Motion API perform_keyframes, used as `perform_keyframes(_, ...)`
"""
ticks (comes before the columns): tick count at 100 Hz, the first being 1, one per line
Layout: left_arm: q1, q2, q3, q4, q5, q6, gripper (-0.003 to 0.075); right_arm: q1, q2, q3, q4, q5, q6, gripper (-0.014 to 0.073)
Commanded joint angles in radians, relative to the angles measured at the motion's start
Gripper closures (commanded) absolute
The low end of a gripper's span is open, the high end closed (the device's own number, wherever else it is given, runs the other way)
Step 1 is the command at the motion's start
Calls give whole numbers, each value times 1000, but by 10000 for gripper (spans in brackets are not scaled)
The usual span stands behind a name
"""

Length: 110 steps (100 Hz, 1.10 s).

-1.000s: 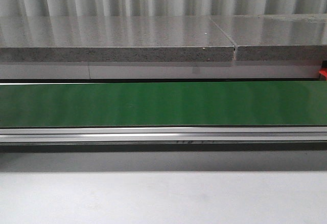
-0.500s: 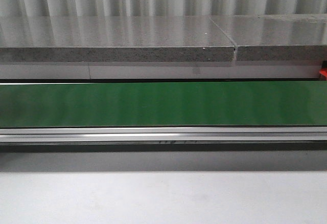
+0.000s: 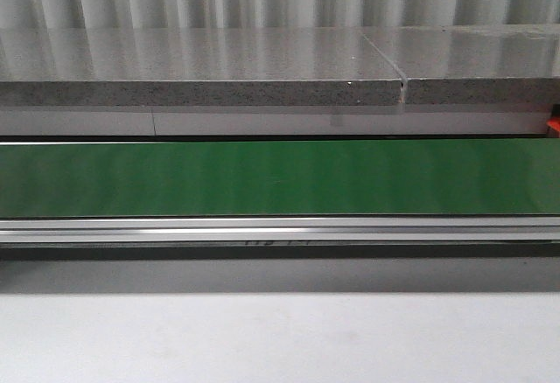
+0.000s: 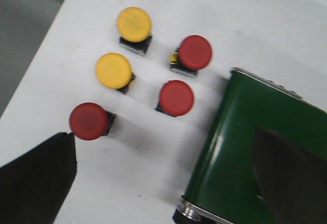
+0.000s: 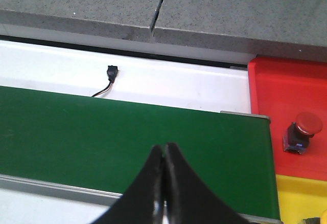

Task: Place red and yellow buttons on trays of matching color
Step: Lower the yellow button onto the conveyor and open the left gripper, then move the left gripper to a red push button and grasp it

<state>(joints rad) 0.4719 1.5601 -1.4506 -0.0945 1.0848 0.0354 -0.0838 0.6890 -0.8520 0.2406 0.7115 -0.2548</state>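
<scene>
A: What does the front view give us?

B: A green conveyor belt (image 3: pixel 280 177) running across, with an aluminium rail (image 3: pixel 280 228) along its near edge, a grey stone slab (image 3: pixel 201 68) behind it, and a white table (image 3: pixel 280 339) in front. At the far right edge there is a sliver of red, too small to name. No arms or buttons show here.

A: And the left wrist view?

B: The left gripper (image 4: pixel 168 183) hangs with its jaws spread wide, nothing between them. On the white surface below are five buttons, all apart from one another: two yellow buttons (image 4: pixel 134 24) (image 4: pixel 114 70) and three red buttons (image 4: pixel 194 52) (image 4: pixel 176 97) (image 4: pixel 89 121). The rounded end of the green belt (image 4: pixel 240 147) sits just beside them, partly under one finger (image 4: pixel 291 178).

A: The right wrist view?

B: The right gripper (image 5: pixel 163 157) has its fingers pressed together, holding nothing, above the belt. Past the belt's end lies the red tray (image 5: pixel 288 96) with one red button (image 5: pixel 302 131) standing in it. The yellow tray (image 5: pixel 301 198) adjoins it. A small black connector with a wire (image 5: pixel 110 75) lies on the white strip beyond the belt.
</scene>
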Motion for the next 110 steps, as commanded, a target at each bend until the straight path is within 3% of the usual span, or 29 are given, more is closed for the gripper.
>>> perform_keyframes(1,38,12,-21,-13,-48,-29,51,-1,-4,-25,8,-67,-6,664)
perform_keyframes(46,79,253,-21,13,-35,-29,51,-1,-4,-25,8,-67,-6,664)
perform_keyframes(98,79,374,-21,44,-70,-35,53,-1,-4,-25,8,-67,-6,664)
perform_keyframes(110,79,377,-21,44,-66,-42,158,-1,-4,-25,8,-67,-6,664)
